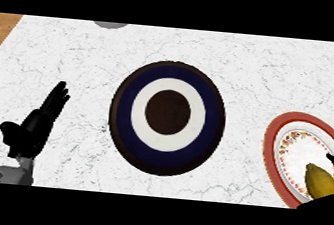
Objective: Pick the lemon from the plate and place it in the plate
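White marble counter (262, 67) is stretching wide, and the lemon (319, 180) is sitting on the red-rimmed plate (275, 139) at the right edge. The right hand (328, 204) is crowding in just below and right of the lemon, half cut off, and I can't tell if it's gripping. The left hand (40, 121) is resting released, left of the blue-and-white plate (126, 112).

A white marbled counter (71, 51) fills the view. At its middle lies a dark blue plate (123, 115) with a white ring and a dark brown centre. A red-rimmed plate (271, 138) with a flowered band lies at the right edge, well apart. A grey object (111, 25) shows partly at the far edge.
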